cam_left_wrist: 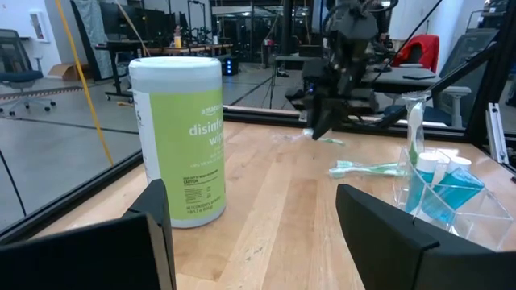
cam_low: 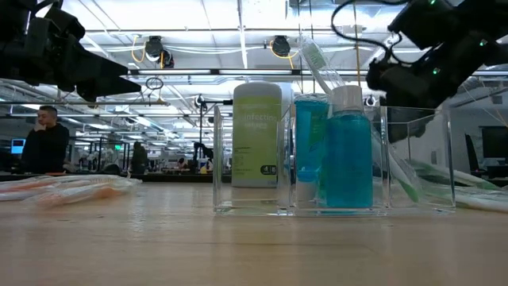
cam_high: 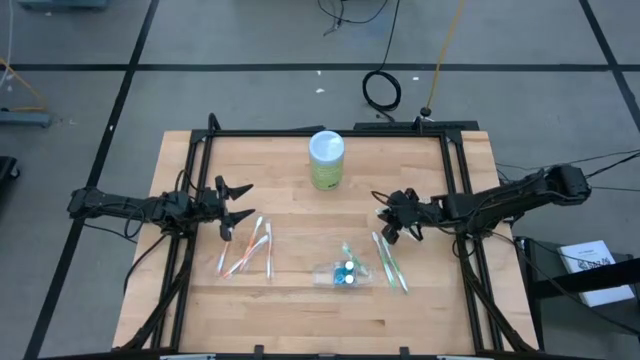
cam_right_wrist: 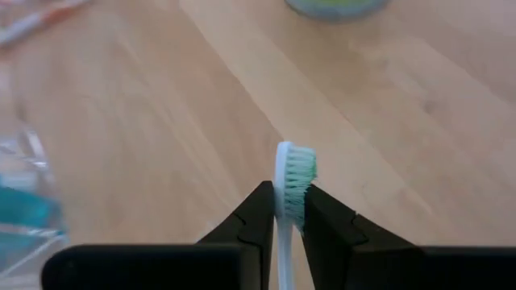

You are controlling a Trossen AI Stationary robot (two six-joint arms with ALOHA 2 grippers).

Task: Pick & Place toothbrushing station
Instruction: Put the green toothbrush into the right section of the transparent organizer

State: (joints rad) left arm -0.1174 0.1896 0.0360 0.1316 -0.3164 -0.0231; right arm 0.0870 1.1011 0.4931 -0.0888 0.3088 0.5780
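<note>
On my left, the left gripper [cam_high: 240, 202] hangs with its fingers spread wide and nothing between them, near the left edge of the pale wooden desk [cam_high: 290, 310]. Just beside it, toward the front edge, I see a loose bunch of clear-handled toothbrushes with orange and white parts [cam_high: 247, 250] lying flat on the wood.

Near the back edge, about the middle of the desk, stands an upright light-green cylindrical canister of disinfecting wipes with a white lid [cam_high: 326, 160]; my left wrist camera shows it close by [cam_left_wrist: 177, 141].

Toward the front edge, a little right of centre, sits a clear plastic organiser tray [cam_high: 343, 275] holding blue mouthwash bottles with white caps [cam_low: 347, 155] and one green toothbrush leaning up out of it [cam_low: 317, 63].

Just beside the tray's right side, several green-and-white toothbrushes [cam_high: 392, 265] lie on the desk.

Above that pile, toward the right edge, the right gripper [cam_high: 400, 222] is clamped on a white-handled toothbrush with green bristles [cam_right_wrist: 292, 181]; my right wrist camera shows the head sticking out past the closed fingertips [cam_right_wrist: 262, 213], clear of the wood.
</note>
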